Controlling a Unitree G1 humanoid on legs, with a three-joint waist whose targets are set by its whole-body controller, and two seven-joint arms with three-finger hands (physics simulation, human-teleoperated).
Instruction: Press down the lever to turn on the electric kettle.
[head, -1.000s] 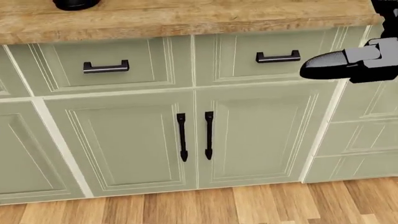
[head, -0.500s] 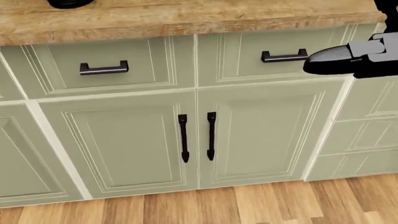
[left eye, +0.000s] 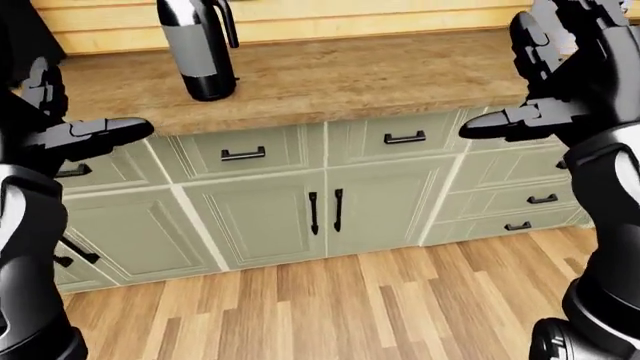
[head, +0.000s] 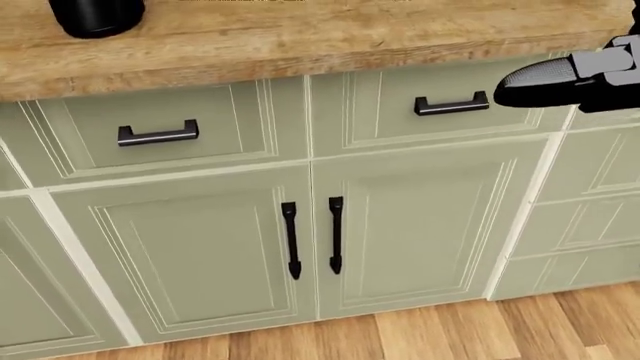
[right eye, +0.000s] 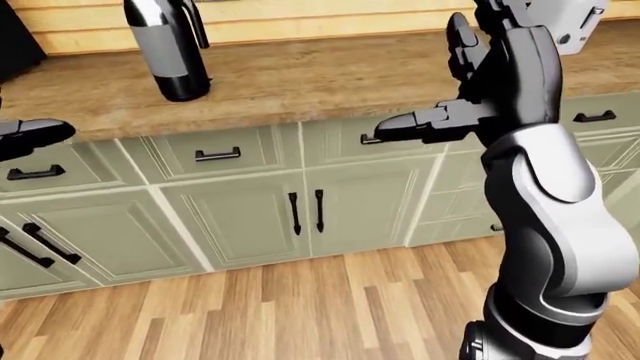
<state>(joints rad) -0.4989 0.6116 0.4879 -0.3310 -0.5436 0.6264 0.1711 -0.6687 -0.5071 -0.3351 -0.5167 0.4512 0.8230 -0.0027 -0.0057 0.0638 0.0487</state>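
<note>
Kettle (left eye: 198, 46) stands back from the counter edge (left eye: 330, 111), bare wood around it, both my right hand (left eye: 540, 90) and left hand (left eye: 75, 127) open-fingered, well short of it.

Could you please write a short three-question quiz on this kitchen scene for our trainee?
1. True or false: the black and silver electric kettle stands on the wooden countertop.
2. The open right hand is: A) gripping the kettle, B) empty, apart from the kettle, C) pulling a drawer handle.
3. What colour are the cabinet doors?

Key: 1 true; 2 B; 3 pale green.
</note>
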